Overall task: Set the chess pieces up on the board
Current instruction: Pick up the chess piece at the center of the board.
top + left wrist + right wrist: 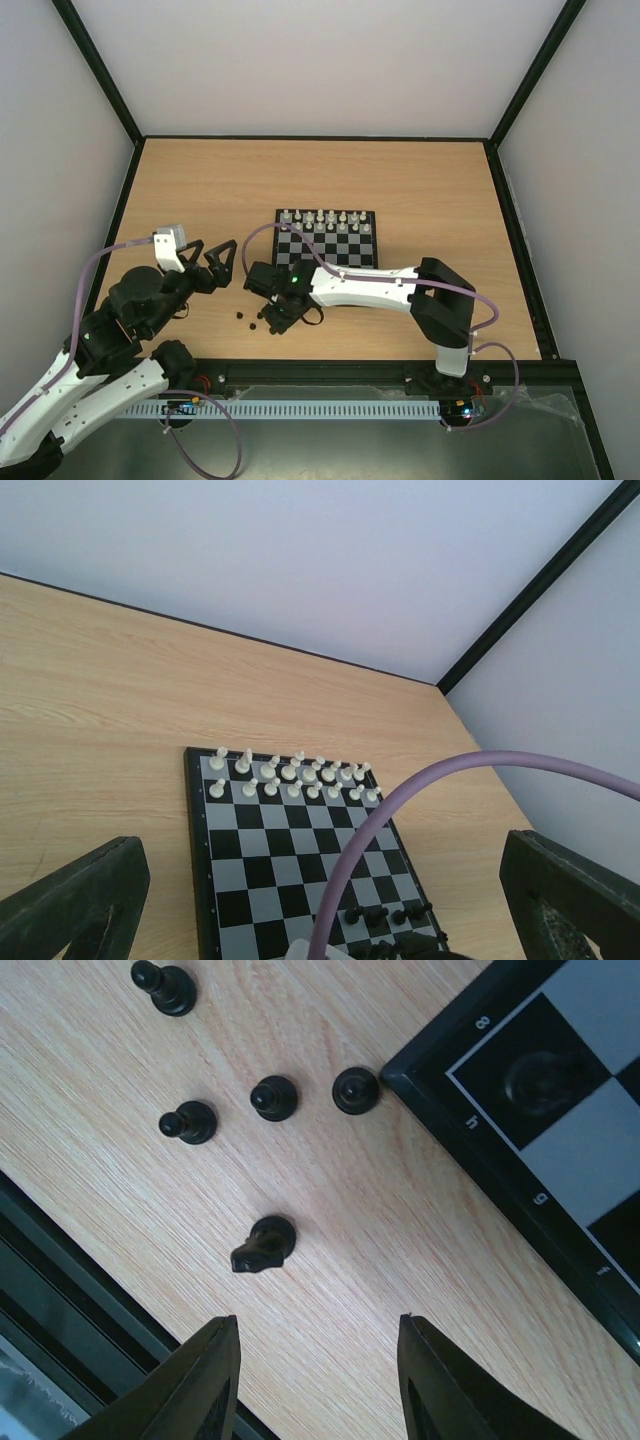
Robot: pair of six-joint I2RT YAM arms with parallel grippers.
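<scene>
The board [330, 247] lies mid-table with white pieces on its far two rows. Some black chess pieces [385, 916] stand at its near edge. Several more black pieces [250, 320] stand loose on the table off the board's near left corner. In the right wrist view these are a knight [264, 1243] and pawns [273, 1098], beside the board's corner [440, 1092]. My right gripper [318, 1352] is open and empty, just above the table near the knight. My left gripper [210, 262] is open and empty, left of the board.
A black frame rail [60, 1290] runs along the table's near edge, close to the loose pieces. A purple cable [400, 810] crosses the left wrist view. White walls enclose the table on three sides.
</scene>
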